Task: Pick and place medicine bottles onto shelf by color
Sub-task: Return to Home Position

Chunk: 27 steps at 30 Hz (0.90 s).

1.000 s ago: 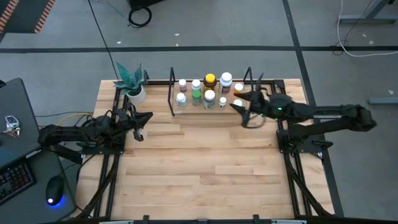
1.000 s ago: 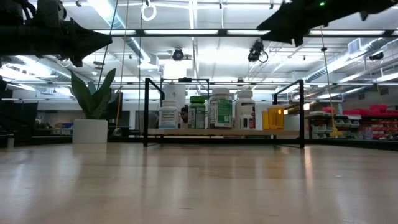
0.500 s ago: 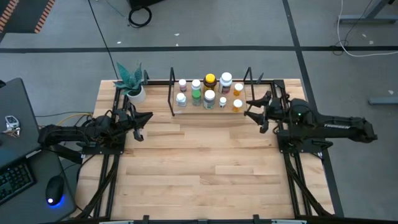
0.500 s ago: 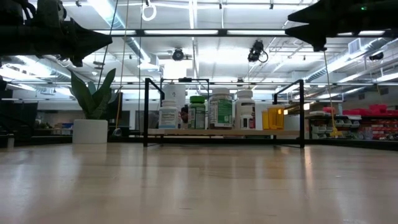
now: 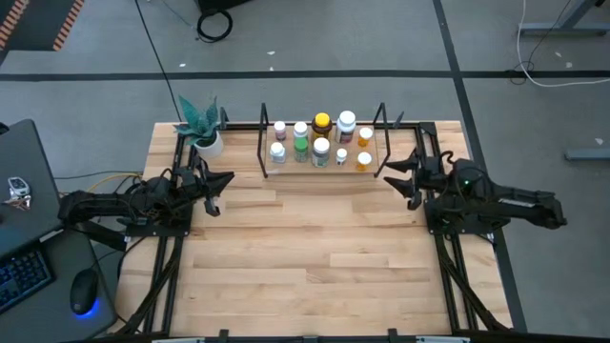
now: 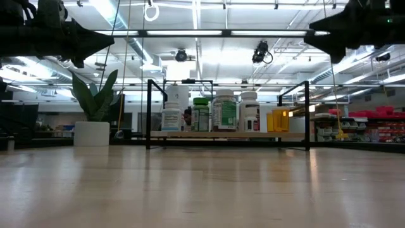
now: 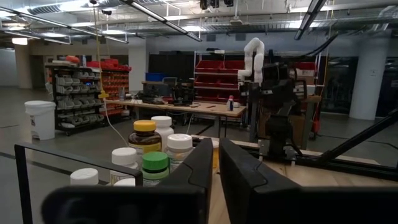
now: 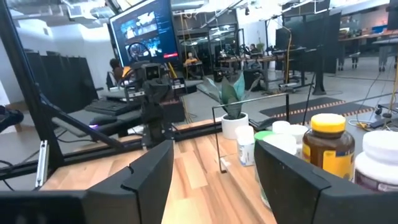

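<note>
Light-wood shelf (image 5: 294,169) with thin black wire uprights stands at the far edge of the planked desk (image 5: 305,248). It carries the round medicine bottles (image 5: 321,143): mostly white caps, one green, one yellow, with orange bodies at the right end. I see the right tool (image 5: 399,177) has drawn back from the shelf's right end towards the desk's right edge, fingers wide apart and empty. The left tool (image 5: 220,189) remains near the left edge, fingers almost together, gripping nothing.
</note>
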### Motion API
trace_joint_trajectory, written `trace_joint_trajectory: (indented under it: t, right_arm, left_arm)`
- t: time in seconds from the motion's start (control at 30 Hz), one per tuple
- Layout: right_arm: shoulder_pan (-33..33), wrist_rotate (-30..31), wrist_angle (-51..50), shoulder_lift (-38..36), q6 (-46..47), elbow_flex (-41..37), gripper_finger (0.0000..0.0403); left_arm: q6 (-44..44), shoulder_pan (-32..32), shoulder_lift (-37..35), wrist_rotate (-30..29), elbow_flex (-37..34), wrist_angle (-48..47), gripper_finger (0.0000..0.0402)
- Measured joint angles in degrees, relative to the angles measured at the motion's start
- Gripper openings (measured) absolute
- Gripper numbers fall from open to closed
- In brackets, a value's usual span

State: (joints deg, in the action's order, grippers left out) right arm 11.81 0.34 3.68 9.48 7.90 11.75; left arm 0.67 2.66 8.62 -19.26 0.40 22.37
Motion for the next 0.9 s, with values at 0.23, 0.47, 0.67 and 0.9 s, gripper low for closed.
trace_joint_trajectory:
  t: [0.23, 0.47, 0.67, 0.9]
  right_arm:
    - [0.0, -2.0, -1.9, -6.1, 1.7, -4.4, 0.0226]
    - [0.0, -2.1, -6.2, -9.1, 2.7, -5.0, 0.0221]
    - [0.0, -2.0, -4.7, -9.2, 3.3, -7.6, 0.0216]
    - [0.0, -0.9, -2.9, -8.3, 6.1, -11.2, 0.0215]
  left_arm:
    - [0.0, 0.0, 0.0, 0.0, 0.0, 0.0, 0.004]
    - [0.0, 0.0, 0.0, 0.0, 0.0, 0.0, 0.0031]
    - [0.0, 0.0, 0.0, 0.0, 0.0, 0.0, 0.0033]
    - [0.0, 0.0, 0.0, 0.0, 0.0, 0.0, 0.004]
